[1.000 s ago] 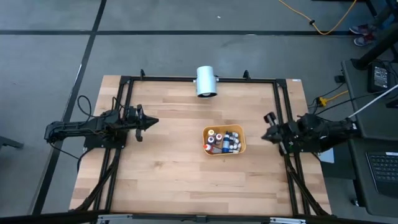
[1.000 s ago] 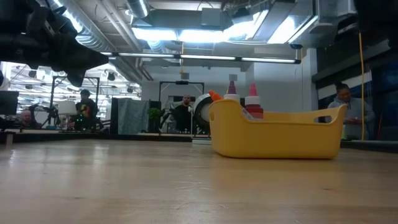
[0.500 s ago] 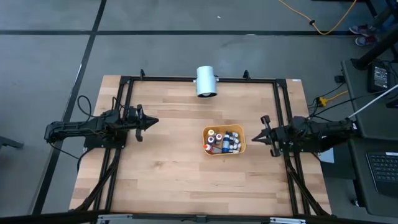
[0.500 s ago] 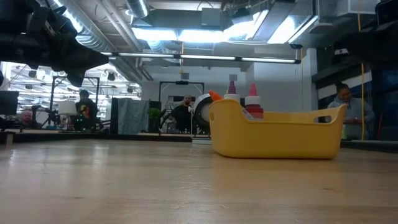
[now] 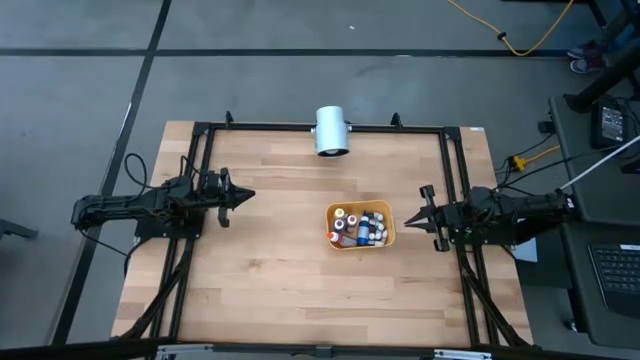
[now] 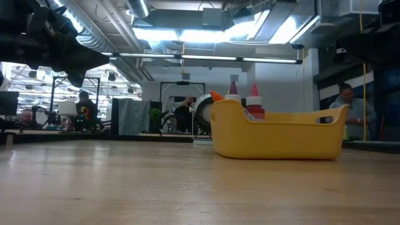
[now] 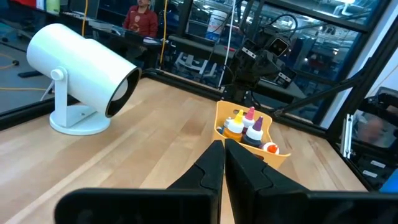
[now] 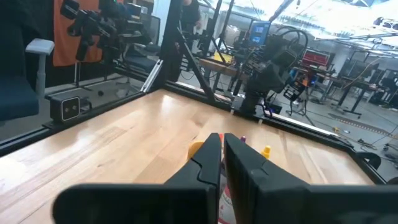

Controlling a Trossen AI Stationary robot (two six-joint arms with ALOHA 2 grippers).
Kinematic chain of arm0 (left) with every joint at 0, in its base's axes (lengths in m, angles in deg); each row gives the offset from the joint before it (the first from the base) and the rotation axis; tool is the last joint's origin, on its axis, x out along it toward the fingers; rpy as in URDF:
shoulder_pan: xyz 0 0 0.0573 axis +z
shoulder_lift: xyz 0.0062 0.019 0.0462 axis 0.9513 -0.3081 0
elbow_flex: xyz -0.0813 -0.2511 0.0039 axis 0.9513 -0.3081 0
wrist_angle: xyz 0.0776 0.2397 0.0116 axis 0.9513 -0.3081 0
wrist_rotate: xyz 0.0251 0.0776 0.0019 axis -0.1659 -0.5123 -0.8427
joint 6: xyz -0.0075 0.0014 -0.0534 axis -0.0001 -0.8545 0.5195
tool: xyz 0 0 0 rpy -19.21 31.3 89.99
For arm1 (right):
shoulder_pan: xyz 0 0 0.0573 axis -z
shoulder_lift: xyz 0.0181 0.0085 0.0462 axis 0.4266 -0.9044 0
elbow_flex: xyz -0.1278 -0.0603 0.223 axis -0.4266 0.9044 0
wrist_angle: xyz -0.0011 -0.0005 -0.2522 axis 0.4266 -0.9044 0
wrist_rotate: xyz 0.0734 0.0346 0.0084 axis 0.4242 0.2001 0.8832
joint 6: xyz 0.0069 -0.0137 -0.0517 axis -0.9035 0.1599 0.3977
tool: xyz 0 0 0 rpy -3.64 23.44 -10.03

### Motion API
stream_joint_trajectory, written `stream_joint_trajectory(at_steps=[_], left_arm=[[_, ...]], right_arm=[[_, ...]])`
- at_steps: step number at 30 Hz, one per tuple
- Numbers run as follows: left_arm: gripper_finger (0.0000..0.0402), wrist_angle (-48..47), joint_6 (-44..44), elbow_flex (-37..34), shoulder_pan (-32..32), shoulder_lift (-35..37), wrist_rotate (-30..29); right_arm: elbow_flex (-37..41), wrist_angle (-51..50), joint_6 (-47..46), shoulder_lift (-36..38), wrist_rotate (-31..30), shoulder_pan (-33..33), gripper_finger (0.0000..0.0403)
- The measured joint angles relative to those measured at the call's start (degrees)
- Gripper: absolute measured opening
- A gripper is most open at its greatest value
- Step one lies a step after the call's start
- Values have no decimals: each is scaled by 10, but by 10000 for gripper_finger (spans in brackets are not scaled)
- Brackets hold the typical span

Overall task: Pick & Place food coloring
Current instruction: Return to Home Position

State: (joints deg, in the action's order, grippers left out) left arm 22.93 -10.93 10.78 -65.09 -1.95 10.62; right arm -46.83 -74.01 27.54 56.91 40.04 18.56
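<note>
Food coloring point(image 5: 360, 226) sits wholly inside yellow bin point(image 5: 361, 247); left gripper point(image 5: 247, 196) well left of it, right gripper point(image 5: 408, 219) near its right, jaws closed, empty; placing looks finished.

A robotics lab in an open industrial hall. The pale wooden table top point(image 5: 280, 260) sits in a black metal frame point(image 5: 320, 127) on a grey concrete floor point(image 5: 300, 80) crossed by dark lines. A yellow cable point(image 5: 500, 36) trails at one o'clock, and a dark keyboard point(image 5: 612, 270) lies at three o'clock. At table height, bare silver ducts point(image 6: 94, 37) and strip lights point(image 6: 206, 59) hang overhead, and people point(image 6: 350, 106) sit at workstations behind.
</note>
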Motion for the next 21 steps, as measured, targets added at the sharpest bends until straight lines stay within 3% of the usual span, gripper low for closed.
stream_joint_trajectory(at_steps=[21], left_arm=[[12,0,0,0,0,0,0]], right_arm=[[0,0,0,0,0,0,25]])
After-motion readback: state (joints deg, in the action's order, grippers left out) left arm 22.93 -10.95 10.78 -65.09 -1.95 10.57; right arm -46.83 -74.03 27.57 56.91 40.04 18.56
